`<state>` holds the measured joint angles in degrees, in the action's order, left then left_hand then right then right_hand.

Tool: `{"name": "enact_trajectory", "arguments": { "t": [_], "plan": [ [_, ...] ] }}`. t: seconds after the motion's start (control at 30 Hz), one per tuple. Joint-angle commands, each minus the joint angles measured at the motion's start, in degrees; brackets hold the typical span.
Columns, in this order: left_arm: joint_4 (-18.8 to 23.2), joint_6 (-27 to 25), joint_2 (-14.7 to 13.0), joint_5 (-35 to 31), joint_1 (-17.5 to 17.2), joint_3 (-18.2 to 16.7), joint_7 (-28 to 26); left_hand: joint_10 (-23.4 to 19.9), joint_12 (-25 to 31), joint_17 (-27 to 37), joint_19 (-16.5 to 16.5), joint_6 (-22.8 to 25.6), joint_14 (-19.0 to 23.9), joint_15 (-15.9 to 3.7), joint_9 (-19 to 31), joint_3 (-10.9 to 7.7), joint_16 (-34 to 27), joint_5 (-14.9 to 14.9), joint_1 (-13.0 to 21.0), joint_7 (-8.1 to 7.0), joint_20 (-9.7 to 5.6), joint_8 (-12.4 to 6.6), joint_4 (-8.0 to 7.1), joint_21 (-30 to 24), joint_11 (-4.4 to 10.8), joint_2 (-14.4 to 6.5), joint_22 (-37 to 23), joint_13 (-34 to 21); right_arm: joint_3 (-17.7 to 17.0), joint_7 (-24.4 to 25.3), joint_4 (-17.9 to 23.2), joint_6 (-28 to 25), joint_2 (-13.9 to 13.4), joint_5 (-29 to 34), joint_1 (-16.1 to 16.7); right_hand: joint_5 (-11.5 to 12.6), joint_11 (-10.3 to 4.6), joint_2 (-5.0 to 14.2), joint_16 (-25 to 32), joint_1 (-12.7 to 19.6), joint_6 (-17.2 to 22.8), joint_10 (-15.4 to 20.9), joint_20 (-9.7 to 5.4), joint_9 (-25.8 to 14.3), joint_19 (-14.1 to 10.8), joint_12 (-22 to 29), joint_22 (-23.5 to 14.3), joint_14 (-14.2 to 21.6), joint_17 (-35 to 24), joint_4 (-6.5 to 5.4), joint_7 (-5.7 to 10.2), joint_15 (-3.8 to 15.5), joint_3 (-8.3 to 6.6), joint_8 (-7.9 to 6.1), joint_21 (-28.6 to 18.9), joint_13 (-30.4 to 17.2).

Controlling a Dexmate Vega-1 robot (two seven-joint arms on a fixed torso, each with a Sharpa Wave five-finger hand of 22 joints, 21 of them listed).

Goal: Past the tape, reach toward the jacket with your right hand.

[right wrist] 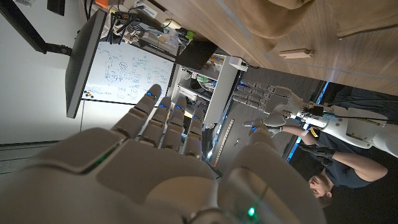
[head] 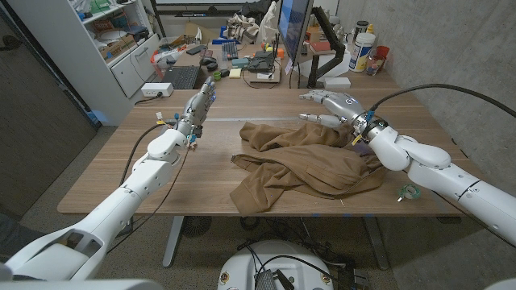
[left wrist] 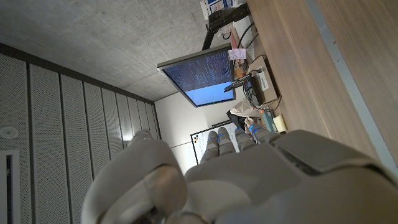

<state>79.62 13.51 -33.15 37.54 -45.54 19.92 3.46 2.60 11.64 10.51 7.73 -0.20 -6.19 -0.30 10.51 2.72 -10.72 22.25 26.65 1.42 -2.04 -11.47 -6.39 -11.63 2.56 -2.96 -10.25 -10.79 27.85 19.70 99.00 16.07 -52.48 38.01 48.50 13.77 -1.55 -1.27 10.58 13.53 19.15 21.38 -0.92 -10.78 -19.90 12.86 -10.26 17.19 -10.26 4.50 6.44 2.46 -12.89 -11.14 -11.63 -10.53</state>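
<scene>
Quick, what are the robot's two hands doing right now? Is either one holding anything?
Left hand: open, holding nothing, raised over the wooden table.
Right hand: open, holding nothing, beyond the crumpled brown jacket.

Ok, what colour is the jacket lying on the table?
The jacket is plain brown, a tan shade, with no pattern visible. It shows best in the head view.
</scene>
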Motion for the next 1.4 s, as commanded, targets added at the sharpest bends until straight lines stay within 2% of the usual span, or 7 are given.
{"name": "enact_trajectory", "arguments": {
  "t": [0.03, 0.47, 0.73, 0.8, 1.4],
  "plan": [
    [0.31, -0.12, -0.38, 0.0, -0.01, -0.12, 0.35, 0.37, 0.0, 0.12, 0.31, 0.5, -0.55, -0.24, 0.17, 0.28, -0.06, -0.12, -0.13, 0.22, -0.63, -0.07, 0.02, 0.1, 0.16, -0.59, -0.21, -0.09, 0.58, -1.08, 0.86, -1.98, -0.66, 0.69, 0.24, 0.37, -0.19, 0.75, 0.16, 0.04, 0.68, 0.35, -0.01, -0.25, 0.47, -0.26, -0.17, -0.06, -0.24, 0.07, 0.05, 0.7, 0.08, -0.37, 0.33, -0.15],
    [0.53, -0.09, -0.59, 0.03, -0.13, -0.22, 0.47, 0.47, -0.04, 0.12, 0.45, 0.46, -0.66, -0.25, 0.17, 0.42, -0.03, -0.14, -0.1, 0.19, -0.44, -0.02, 0.03, 0.13, 0.27, -0.65, -0.21, -0.09, 1.25, -2.34, 1.04, -3.65, -0.97, 1.08, 0.2, 0.39, -0.88, 0.82, 0.16, -0.04, 1.08, 0.26, -0.33, -0.24, 0.7, -0.33, -0.19, -0.02, -0.24, 0.06, 0.28, 0.86, 0.15, -0.47, 0.38, -0.15],
    [1.46, -0.06, -1.2, 0.09, -0.78, -0.63, 0.24, 0.65, -0.1, 0.13, 0.81, 0.44, -1.43, 0.04, 0.18, 0.54, 0.22, -0.16, -0.09, 0.24, -0.22, 0.01, 0.02, 0.24, 0.3, -0.72, -0.22, -0.1, 2.05, -3.54, 0.83, -4.13, -0.81, 1.2, -0.37, 0.41, -0.47, 0.86, 0.13, -0.06, 1.66, 1.14, -0.57, -0.24, 0.78, -0.02, -0.21, -0.03, -0.22, 0.08, 0.45, 0.82, 0.21, -0.64, 0.39, -0.14],
    [1.85, -0.23, -1.41, 0.05, -0.96, -0.75, 0.01, 0.67, -0.11, 0.13, 0.86, 0.45, -1.47, 0.02, 0.18, 0.55, 0.23, -0.16, -0.09, 0.24, -0.2, 0.0, 0.02, 0.26, 0.22, -0.74, -0.23, -0.1, 2.31, -3.93, 0.73, -4.33, -0.73, 1.25, -0.5, 0.41, -0.82, 0.86, 0.14, -0.07, 1.76, 1.17, -0.54, -0.23, 0.79, -0.03, -0.21, 0.02, -0.22, 0.08, 0.59, 0.89, 0.24, -0.65, 0.38, -0.13],
    [2.44, -0.21, -1.57, -0.08, -1.42, -0.73, -0.18, 0.64, -0.07, 0.15, 1.13, 0.73, -1.58, 0.09, 0.19, 0.75, 0.13, -0.2, -0.07, 0.36, -0.08, -0.07, 0.0, 0.29, 0.3, -0.9, -0.24, -0.1, 3.92, -5.55, -0.37, -6.11, -0.4, 1.41, -0.84, 0.43, -0.67, 1.05, 0.21, -0.18, 2.15, 1.4, -0.43, -0.23, 0.77, -0.03, -0.22, 0.32, -0.22, 0.03, 0.65, 0.62, 0.3, -0.68, 0.34, -0.12]
  ]
}}
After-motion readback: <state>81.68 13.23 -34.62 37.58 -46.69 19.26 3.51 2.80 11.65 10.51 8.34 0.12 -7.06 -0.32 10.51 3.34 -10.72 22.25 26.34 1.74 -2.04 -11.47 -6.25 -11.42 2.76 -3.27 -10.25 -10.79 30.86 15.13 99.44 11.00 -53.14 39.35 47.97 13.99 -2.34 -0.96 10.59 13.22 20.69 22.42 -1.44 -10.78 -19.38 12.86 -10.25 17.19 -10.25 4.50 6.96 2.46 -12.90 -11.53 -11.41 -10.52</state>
